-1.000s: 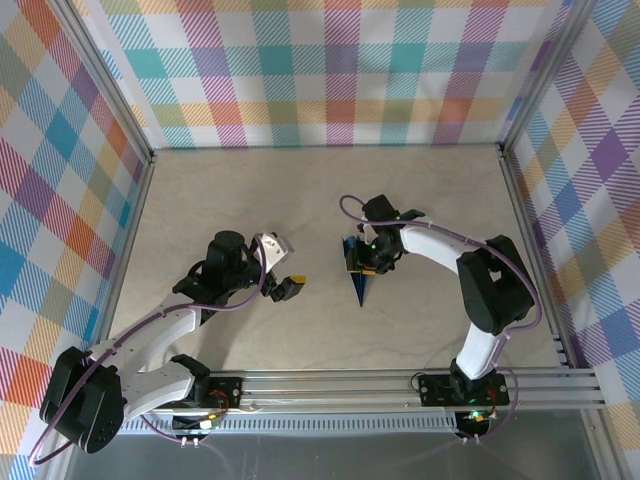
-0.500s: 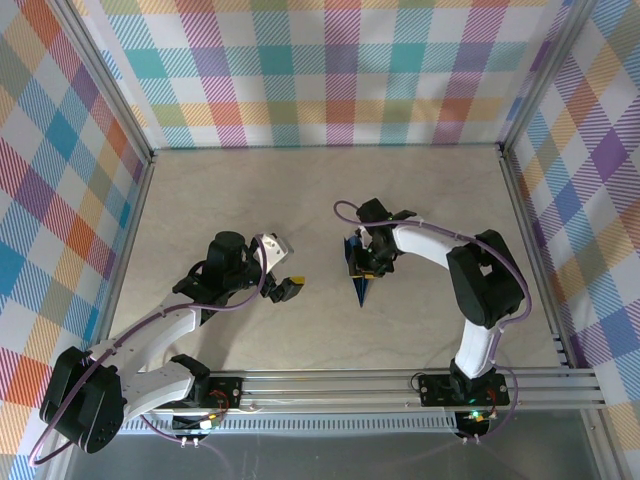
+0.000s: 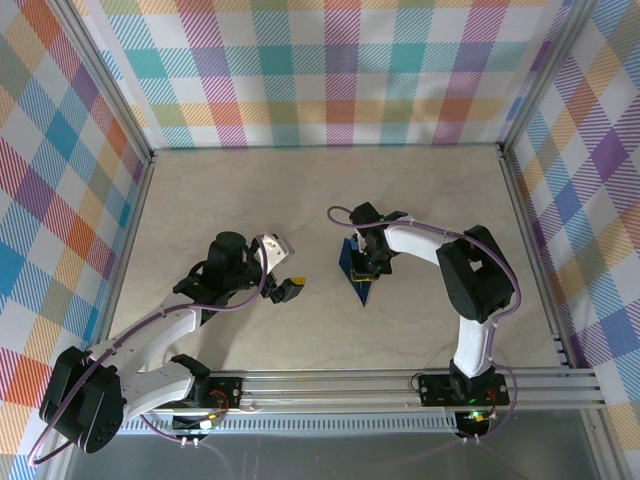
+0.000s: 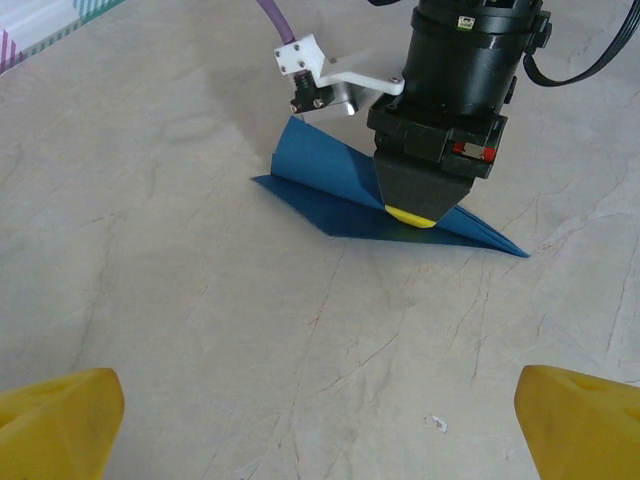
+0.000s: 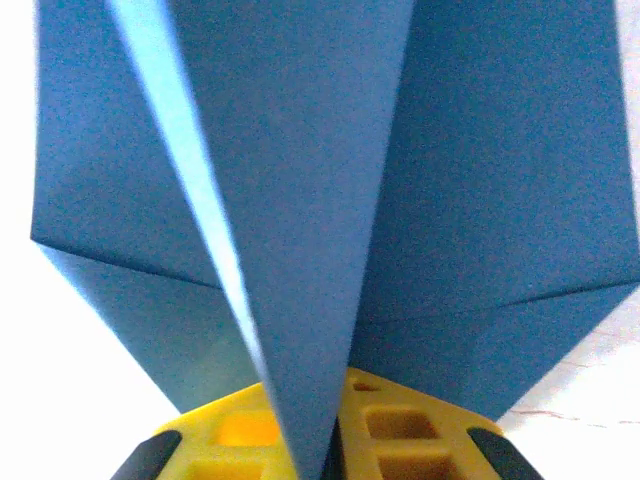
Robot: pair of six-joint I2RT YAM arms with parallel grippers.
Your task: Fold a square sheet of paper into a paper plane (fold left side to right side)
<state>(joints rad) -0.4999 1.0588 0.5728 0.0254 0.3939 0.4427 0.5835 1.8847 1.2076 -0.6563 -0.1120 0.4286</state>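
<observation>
Since a second ago, your right arm has swung its elbow in toward the table's (image 3: 250,200) middle, and the right gripper (image 3: 366,266) has barely shifted across the table, the paper plane (image 3: 358,287) staying about where it was. The jaws have also drawn together. The left arm has not moved.

In the overhead view, the right gripper stands nose-down on the wide end of the plane, and the dark-blue point reaches out from under it toward 6 o'clock, lying flat on the table. The right wrist camera shows a raised fold of the paper running down into the narrow slit between the yellow fingers (image 5: 400,440), so the gripper is pinched on that fold. From the left wrist camera, one flap stands up off the table beside the gripper.

Your left gripper (image 3: 291,288) sits at 9 o'clock from the plane, apart from it, its fingertips (image 4: 60,420) spread wide and holding nothing.
</observation>
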